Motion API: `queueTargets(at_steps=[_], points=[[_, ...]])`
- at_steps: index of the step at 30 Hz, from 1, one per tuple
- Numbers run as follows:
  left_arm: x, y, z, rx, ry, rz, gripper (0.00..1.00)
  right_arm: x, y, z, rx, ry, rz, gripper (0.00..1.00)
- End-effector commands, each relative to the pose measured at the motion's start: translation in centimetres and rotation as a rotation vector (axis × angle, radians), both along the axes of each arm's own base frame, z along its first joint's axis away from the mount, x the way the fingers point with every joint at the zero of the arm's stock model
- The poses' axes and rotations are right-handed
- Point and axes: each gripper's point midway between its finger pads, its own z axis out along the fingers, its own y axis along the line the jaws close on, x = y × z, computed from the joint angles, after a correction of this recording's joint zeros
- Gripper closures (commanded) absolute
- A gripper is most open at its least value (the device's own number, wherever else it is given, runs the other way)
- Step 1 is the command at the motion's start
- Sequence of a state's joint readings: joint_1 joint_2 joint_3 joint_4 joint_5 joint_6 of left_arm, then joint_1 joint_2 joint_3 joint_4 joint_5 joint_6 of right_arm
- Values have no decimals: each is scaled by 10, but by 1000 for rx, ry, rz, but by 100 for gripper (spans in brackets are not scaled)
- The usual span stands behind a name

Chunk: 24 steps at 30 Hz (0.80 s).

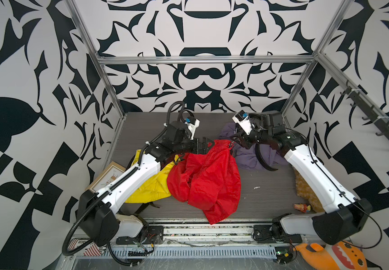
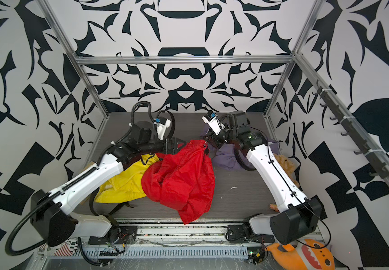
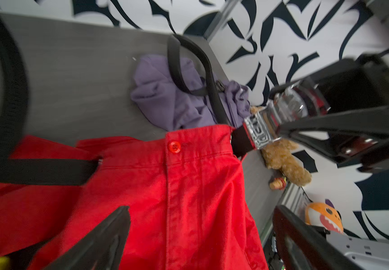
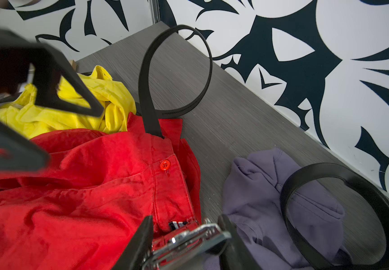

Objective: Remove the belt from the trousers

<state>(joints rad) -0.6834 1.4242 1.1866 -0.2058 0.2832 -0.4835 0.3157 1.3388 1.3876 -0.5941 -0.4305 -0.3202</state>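
- A picture frame (image 1: 106, 177) is seen at the left edge of the grey table (image 1: 266, 203), partly covered by the left arm.
- A yellow garment (image 1: 152, 187) is spread just beside the frame and is overlapped on its right side by the red trousers (image 1: 207, 180).
- The left gripper (image 1: 210, 145) is held at the left end of the red waistband. In the left wrist view its fingers (image 3: 100, 247) are seen spread wide over the red cloth, with nothing clasped between them.
- The red trousers are heaped in the middle of the table, with the waist turned to the far side and a red button (image 4: 165, 165) shown on the band.
- The belt (image 4: 145, 93) is threaded through the waistband. A long black loop of it is thrown up from the band's left part, and its silver buckle (image 4: 186, 238) is found at the right end.
- The right gripper (image 1: 235, 139) is clenched on that buckle, which is pinched between both fingers in the right wrist view.
- A purple garment (image 1: 247, 156) is bunched to the right of the red trousers, and a second black belt (image 4: 324, 169) is curled over it.
- A tan plush toy (image 1: 305, 187) is laid at the right edge, partly hidden by the right arm, with a small figurine (image 1: 302, 207) near it.
- An orange plush monster (image 1: 338, 254) is placed off the table at the front right.
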Motion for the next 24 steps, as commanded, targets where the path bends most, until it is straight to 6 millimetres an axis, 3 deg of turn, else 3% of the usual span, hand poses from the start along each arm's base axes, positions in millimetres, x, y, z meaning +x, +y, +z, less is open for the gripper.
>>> queueTargets(at_steps=[1,4,6,10,15,17,19,22,24], points=[[-4,-40,-26,-34,34,-71,3,9,-2,56,52,-151,-24,100],[4,-59,-67,-6,92,-74,12,8,-2,66,56,-166,-23,100],[13,-68,-90,-7,119,-67,24,8,-2,76,65,-177,-20,100],[33,-91,-131,1,174,-58,35,9,0,101,89,-223,-18,100],[52,-107,-180,29,225,-22,37,7,0,140,124,-299,-14,100],[55,-107,-193,41,234,-15,34,4,0,155,145,-329,-14,100],[55,-102,-180,6,189,-2,21,4,1,160,153,-330,-13,100],[51,-92,-116,-117,-19,9,3,6,1,156,144,-305,-21,100],[43,-87,-78,-151,-138,1,1,6,0,151,149,-293,-25,100]])
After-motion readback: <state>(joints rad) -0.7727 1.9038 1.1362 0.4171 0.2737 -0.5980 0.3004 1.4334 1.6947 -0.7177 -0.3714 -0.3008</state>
